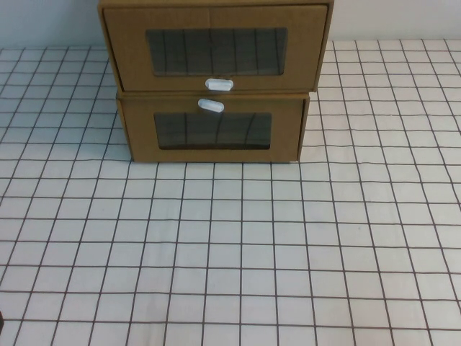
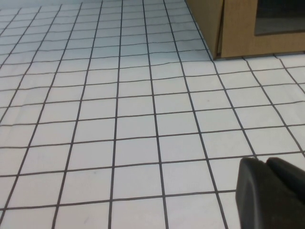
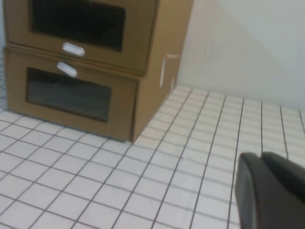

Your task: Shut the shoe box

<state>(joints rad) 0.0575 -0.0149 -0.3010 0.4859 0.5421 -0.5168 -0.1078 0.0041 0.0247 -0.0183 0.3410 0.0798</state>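
Observation:
The shoe box [image 1: 216,52] is the upper of two stacked brown cardboard boxes at the back of the table. It has a wide clear window with a white oblong handle [image 1: 219,84] just below it. It also shows in the right wrist view [image 3: 143,28], where its front sits nearly flush with the front of the box under it. Neither gripper shows in the high view. My left gripper [image 2: 265,161] is shut and empty, high over the table, well in front of and to the left of the boxes. My right gripper [image 3: 261,156] is shut and empty, in front of and to the right of them.
The lower box [image 1: 214,151] has its white handle [image 1: 211,106] above its window; its corner shows in the left wrist view [image 2: 243,28]. A white cloth with a black grid [image 1: 230,245] covers the table. A pale wall [image 3: 248,43] stands behind the boxes.

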